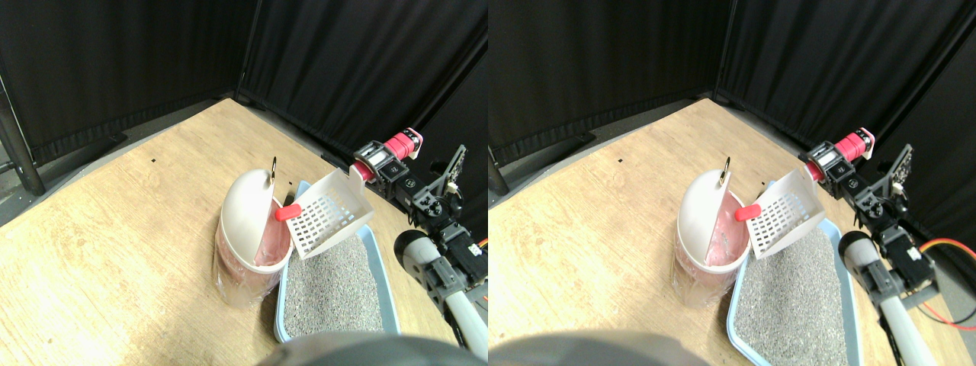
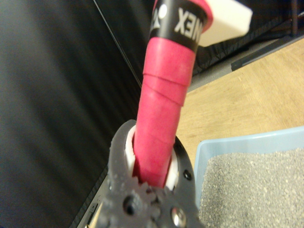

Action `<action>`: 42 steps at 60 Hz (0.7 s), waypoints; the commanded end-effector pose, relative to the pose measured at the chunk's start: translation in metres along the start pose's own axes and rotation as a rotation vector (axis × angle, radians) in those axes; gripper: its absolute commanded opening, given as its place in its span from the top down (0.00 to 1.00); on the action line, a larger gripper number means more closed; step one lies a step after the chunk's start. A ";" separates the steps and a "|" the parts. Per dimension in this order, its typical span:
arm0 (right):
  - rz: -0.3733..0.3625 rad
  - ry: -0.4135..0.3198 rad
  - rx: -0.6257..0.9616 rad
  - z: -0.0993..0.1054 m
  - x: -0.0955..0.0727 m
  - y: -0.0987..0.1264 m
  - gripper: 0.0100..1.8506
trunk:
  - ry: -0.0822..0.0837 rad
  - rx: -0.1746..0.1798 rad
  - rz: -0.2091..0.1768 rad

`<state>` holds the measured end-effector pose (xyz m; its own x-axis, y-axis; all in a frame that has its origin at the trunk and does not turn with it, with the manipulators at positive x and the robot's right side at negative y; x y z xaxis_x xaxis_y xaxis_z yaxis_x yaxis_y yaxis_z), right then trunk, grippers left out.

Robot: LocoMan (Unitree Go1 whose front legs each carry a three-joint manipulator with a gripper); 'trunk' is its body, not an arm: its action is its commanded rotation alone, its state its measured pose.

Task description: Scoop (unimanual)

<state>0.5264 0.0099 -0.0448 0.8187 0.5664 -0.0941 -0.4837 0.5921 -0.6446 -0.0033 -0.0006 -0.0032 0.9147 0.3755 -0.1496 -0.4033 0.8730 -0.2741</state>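
My right gripper (image 1: 379, 163) is shut on the red wrapped handle (image 1: 402, 144) of a white slotted scoop (image 1: 329, 213). The scoop hangs tilted, its mouth over the open top of a pink bin (image 1: 248, 267) with a white swing lid (image 1: 245, 200). A small red piece (image 1: 288, 212) sits at the scoop's lower lip, right above the bin opening. Below and to the right lies a light blue tray (image 1: 283, 301) filled with grey litter (image 1: 332, 290). In the wrist view the jaws of the gripper (image 2: 152, 173) clasp the red handle (image 2: 166, 95), with the tray's corner (image 2: 237, 141) beyond.
Bin and tray stand side by side on a wooden table top. Black curtains (image 1: 343, 69) close off the back and right, close behind my arm (image 1: 438, 229). A dark post (image 1: 19, 152) stands at the far left.
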 end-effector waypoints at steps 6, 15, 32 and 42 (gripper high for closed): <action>-0.027 -0.097 0.018 0.016 -0.001 -0.009 0.98 | -0.008 -0.014 0.051; -0.036 -0.073 0.024 0.017 -0.003 -0.009 0.98 | -0.010 -0.011 0.048; -0.075 -0.067 0.049 0.009 -0.004 -0.010 0.98 | -0.004 0.006 0.032; -0.129 -0.083 0.121 -0.005 -0.007 -0.017 0.92 | 0.004 0.026 0.004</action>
<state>0.5286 -0.0046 -0.0432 0.8473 0.5307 -0.0213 -0.4509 0.6975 -0.5570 -0.0028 0.0006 -0.0032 0.9152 0.3734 -0.1513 -0.4013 0.8781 -0.2606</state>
